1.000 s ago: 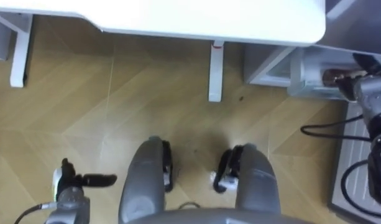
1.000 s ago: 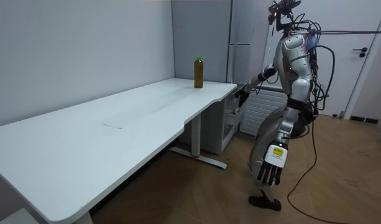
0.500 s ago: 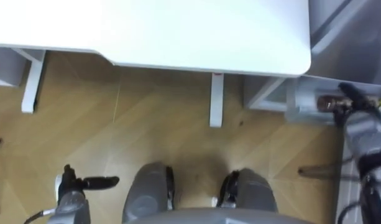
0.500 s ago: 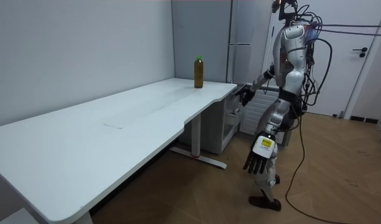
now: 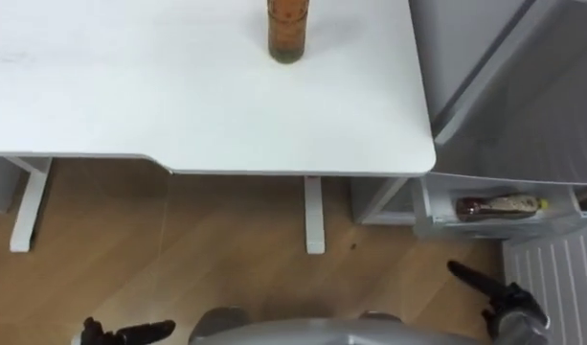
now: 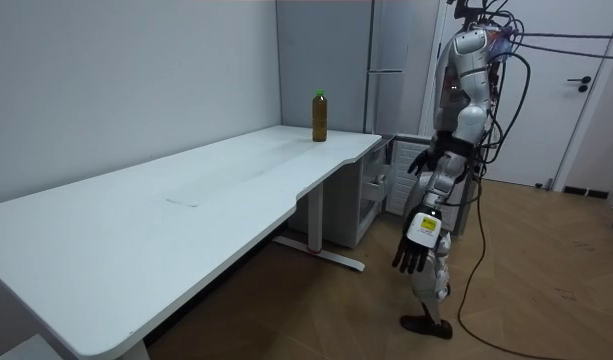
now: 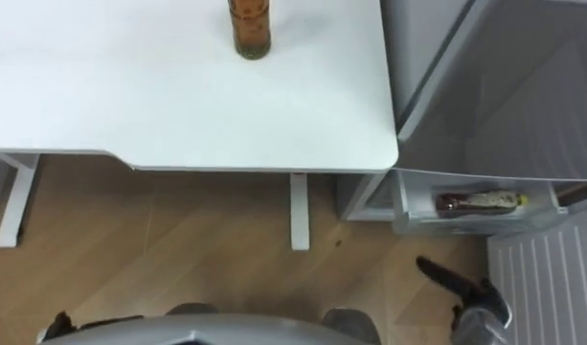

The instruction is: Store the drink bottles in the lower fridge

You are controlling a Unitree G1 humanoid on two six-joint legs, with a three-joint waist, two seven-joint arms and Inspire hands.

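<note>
One down, one to go, by my read. A brown drink bottle with a yellowish cap (image 5: 499, 205) lies on its side in the clear bin (image 5: 437, 222) low in the tall grey fridge (image 6: 391, 60). The amber bottle with the green cap (image 5: 286, 29) stands upright near the far right corner of the white desk (image 5: 178, 105), nobody on it. The right hand (image 5: 499, 295) hangs near the bin, fingers straight, empty. The left hand (image 5: 130, 333) is low at the side, fingers out, holding nothing.
</note>
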